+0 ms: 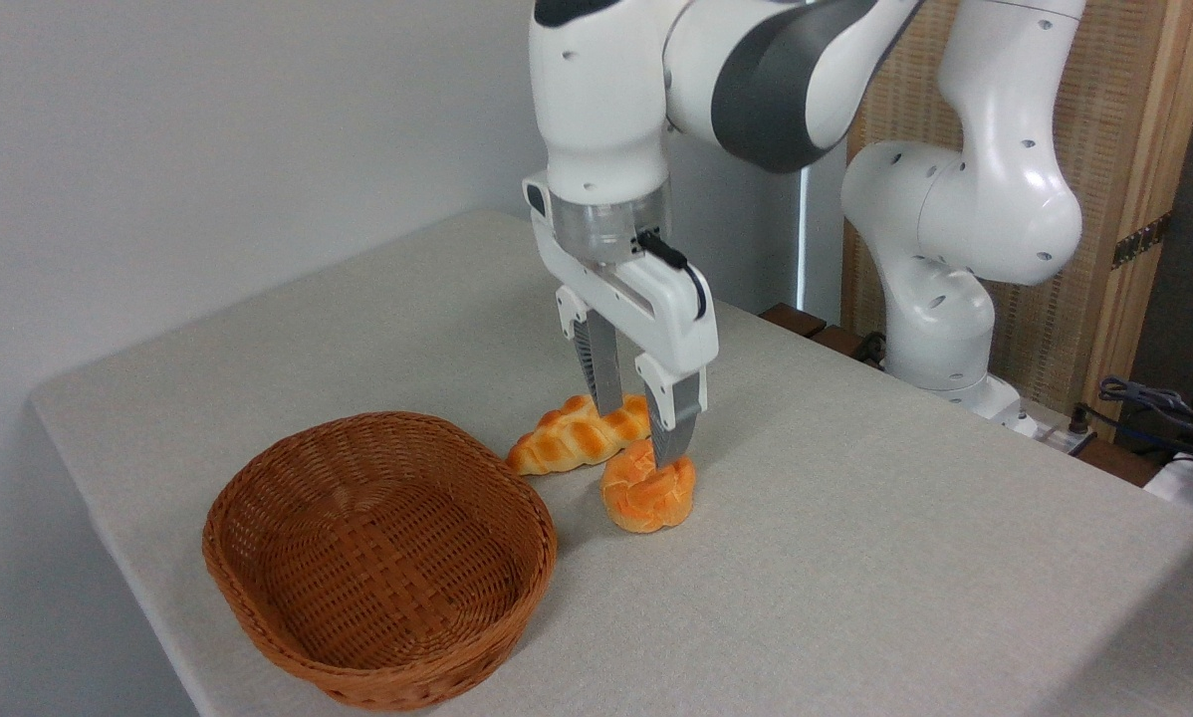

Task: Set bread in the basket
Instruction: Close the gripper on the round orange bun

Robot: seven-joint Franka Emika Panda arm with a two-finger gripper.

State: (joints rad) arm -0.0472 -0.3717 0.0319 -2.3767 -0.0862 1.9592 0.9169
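The bread lies on the table, at 3 o'clock from the basket and apart from it. We see the gripper directly above it, jaws parted and holding nothing; its near fingertip overlaps the bun's top. The braided loaf lies just beside, at 10 o'clock.

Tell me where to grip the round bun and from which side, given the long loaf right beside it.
Take the round bun across its middle, coming straight down from above. It sits flat on the table with its knotted top up, so its rounded flanks are the easiest places to clamp. The open tool is already over it; keep the far finger clear of the braided loaf that lies close behind.
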